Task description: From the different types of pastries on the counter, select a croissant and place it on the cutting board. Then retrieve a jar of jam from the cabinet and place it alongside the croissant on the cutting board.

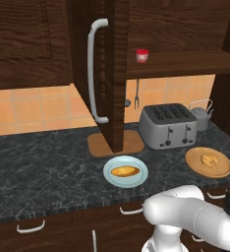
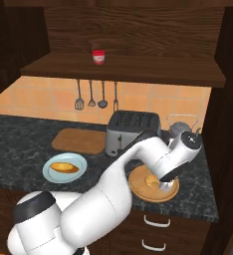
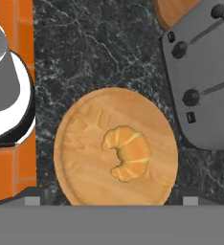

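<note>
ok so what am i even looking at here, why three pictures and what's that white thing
The white thing is a robot arm in a simulated kitchen. Two pictures come from cameras on its base, looking over the counter from left and right; the third looks straight down from the hand. The gripper is open and holds nothing, hovering above a croissant on a round wooden dish. Beside it stand a toaster and a kettle. A longer roll lies on a blue plate. The cutting board lies behind that plate. The cabinet door is swung open, and a jar of jam sits on its shelf.
</note>
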Motion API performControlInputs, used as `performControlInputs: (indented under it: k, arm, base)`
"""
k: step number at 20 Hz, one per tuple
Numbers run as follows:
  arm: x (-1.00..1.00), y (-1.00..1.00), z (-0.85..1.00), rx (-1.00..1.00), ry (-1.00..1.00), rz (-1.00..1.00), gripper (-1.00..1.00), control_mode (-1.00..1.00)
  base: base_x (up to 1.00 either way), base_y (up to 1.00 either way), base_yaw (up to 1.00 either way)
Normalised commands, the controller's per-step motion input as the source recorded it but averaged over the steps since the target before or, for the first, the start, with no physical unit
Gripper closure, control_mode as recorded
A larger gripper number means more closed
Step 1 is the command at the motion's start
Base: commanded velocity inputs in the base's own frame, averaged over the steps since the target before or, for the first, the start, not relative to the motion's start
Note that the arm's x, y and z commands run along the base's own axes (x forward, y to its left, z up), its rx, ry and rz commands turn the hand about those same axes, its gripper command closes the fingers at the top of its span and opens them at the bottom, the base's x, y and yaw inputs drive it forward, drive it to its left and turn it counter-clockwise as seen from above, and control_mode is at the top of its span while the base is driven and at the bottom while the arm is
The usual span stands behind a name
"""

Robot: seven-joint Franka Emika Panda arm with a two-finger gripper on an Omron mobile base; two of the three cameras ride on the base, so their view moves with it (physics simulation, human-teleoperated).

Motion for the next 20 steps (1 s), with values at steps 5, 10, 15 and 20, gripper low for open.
performControlInputs:
  k: [5,10,15,20]
  arm:
    - [0.35,0.58,0.0,-0.18,-0.02,0.16,-1.0,-1.0]
    - [0.1,0.16,0.0,-0.01,0.0,0.02,-1.0,-1.0]
    - [0.0,0.0,-0.33,0.0,-0.01,0.0,-1.0,-1.0]
    - [0.05,0.0,-0.36,0.0,-0.01,0.01,-1.0,-1.0]
  base:
    - [0.0,0.0,0.0]
    - [0.0,0.0,0.0]
    - [0.0,0.0,0.0]
    - [0.0,0.0,0.0]
